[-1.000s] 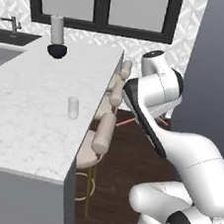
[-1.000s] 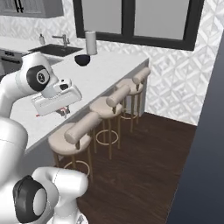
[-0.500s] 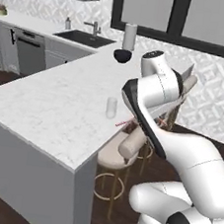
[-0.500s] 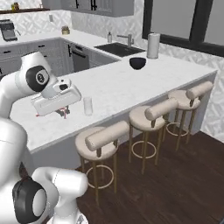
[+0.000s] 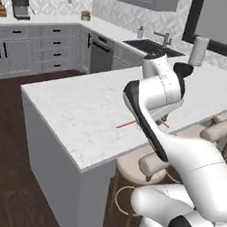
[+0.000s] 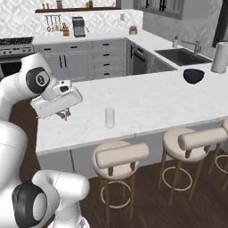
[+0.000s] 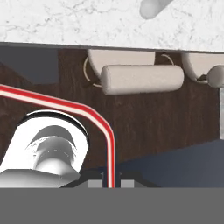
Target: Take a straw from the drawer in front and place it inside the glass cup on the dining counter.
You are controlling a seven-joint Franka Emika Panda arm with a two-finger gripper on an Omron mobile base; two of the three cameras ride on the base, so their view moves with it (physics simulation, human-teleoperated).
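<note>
Gripper [image 7: 111,181] clamped tight on the red straw [image 7: 94,114]; cup [image 6: 109,117] at two o'clock on the counter [image 6: 151,100]. No legible writing.

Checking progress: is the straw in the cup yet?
Not yet. The straw is pinched in the shut claw, while the cup stands upright on the counter, nothing in it.
</note>
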